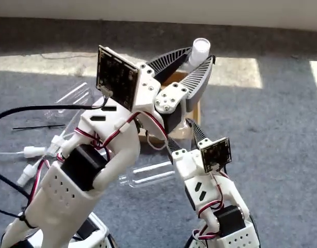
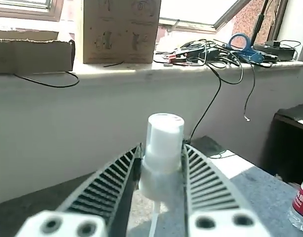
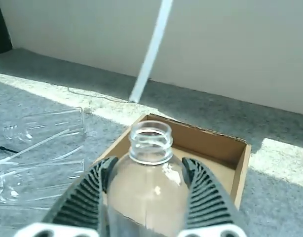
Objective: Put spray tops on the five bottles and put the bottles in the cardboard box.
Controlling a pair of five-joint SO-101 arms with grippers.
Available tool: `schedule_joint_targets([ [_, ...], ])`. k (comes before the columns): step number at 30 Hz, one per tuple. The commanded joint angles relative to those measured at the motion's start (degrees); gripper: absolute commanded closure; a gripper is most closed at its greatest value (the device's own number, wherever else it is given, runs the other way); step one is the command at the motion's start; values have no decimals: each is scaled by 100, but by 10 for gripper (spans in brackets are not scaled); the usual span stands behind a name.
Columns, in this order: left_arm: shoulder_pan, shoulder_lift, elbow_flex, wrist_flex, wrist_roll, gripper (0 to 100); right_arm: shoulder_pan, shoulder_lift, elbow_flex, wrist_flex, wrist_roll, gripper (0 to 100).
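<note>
My left gripper is raised high over the carpet and shut on a white spray top. The same spray top stands upright between the ribbed fingers, and its dip tube hangs down above the open neck of a clear bottle. My right gripper is shut on that upright bottle, just in front of the cardboard box. In the high view the right gripper sits low, beneath the left one, beside the box.
Clear bottles lie on the grey carpet at the left and near the arms' bases. Loose white spray tops and black cables lie at the left. A wall runs along the far side.
</note>
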Motion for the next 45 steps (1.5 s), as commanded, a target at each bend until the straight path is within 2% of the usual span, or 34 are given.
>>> schedule_joint_targets([
  [1,31,-22,224,-299,53,976,-40,-75,-75,-119,-44,994],
  [10,-127,-31,391,-325,26,976,-40,-75,-75,-110,-44,994],
  [14,-330,-22,444,-642,26,976,-40,-75,-75,-110,-44,994],
  [28,-251,470,444,-633,62,976,-22,-66,-75,-101,-44,994],
  [36,-268,119,637,308,62,976,-22,-66,-75,-110,-44,994],
  [45,-277,-673,1437,369,35,974,-22,-66,-66,-101,-44,994],
])
